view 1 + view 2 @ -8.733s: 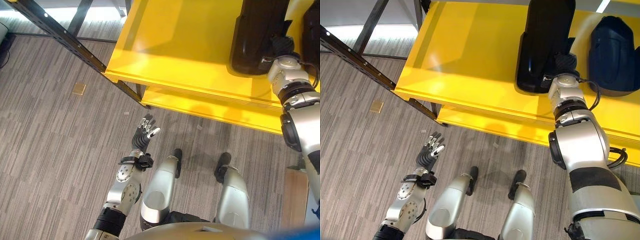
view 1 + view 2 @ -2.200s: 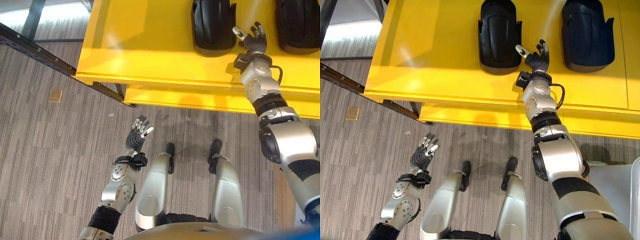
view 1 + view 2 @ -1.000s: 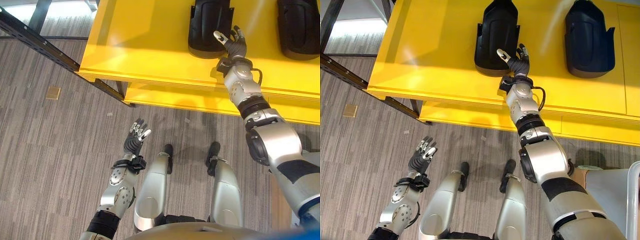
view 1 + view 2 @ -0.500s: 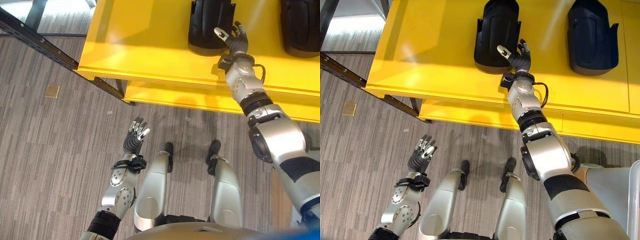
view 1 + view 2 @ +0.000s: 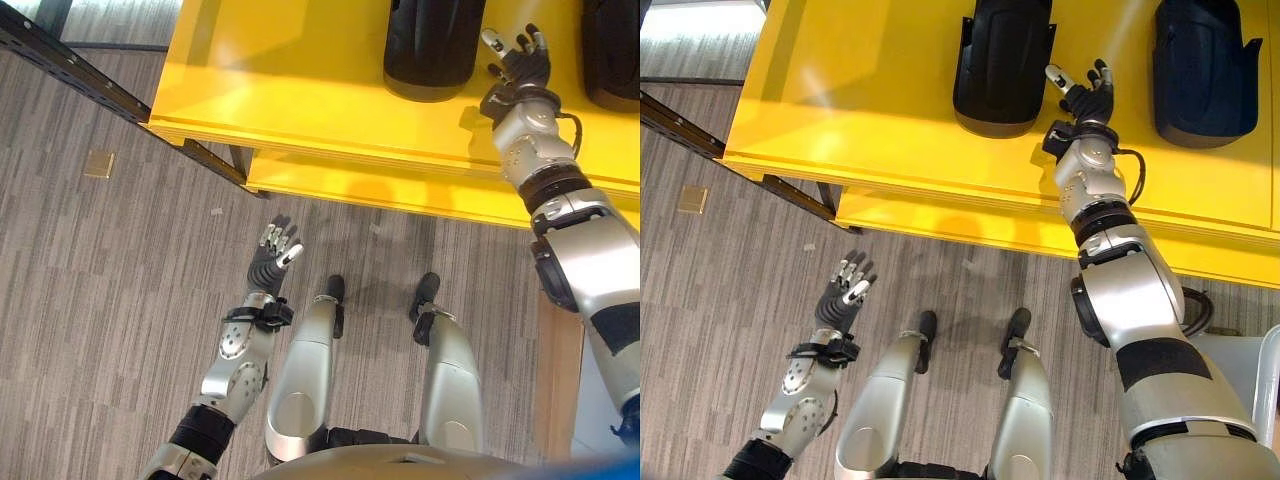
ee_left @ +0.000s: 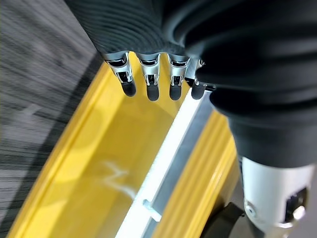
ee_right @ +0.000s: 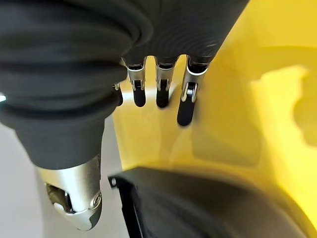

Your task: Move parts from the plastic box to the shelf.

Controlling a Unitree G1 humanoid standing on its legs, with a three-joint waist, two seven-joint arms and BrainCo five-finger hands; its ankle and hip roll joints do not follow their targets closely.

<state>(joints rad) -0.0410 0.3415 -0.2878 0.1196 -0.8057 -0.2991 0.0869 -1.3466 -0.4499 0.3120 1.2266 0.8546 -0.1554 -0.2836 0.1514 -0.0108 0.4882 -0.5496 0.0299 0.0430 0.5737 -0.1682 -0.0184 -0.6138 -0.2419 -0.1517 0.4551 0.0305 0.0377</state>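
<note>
Two black moulded parts lie on the yellow shelf [image 5: 870, 100]: one [image 5: 1002, 60] in the middle and another [image 5: 1200, 70] to its right. Between them my right hand [image 5: 1083, 88] hovers over the shelf top, open, fingers spread, holding nothing. The right wrist view has the nearer black part [image 7: 198, 208] beside that hand's straight fingers [image 7: 184, 104]. My left hand [image 5: 270, 255] is low over the carpet in front of the shelf, open and empty, fingers pointing toward the shelf edge.
A lower yellow shelf level [image 5: 400, 190] juts out under the top one. A dark metal rack beam [image 5: 90, 80] runs diagonally at the left. A small tan square [image 5: 99, 164] lies on the grey carpet. A pale bin edge [image 5: 1265, 390] is at the lower right.
My right hand has drawn off the middle black part and now sits to its right, between the two parts. The camera has shifted. The left hand stays open over the floor.
</note>
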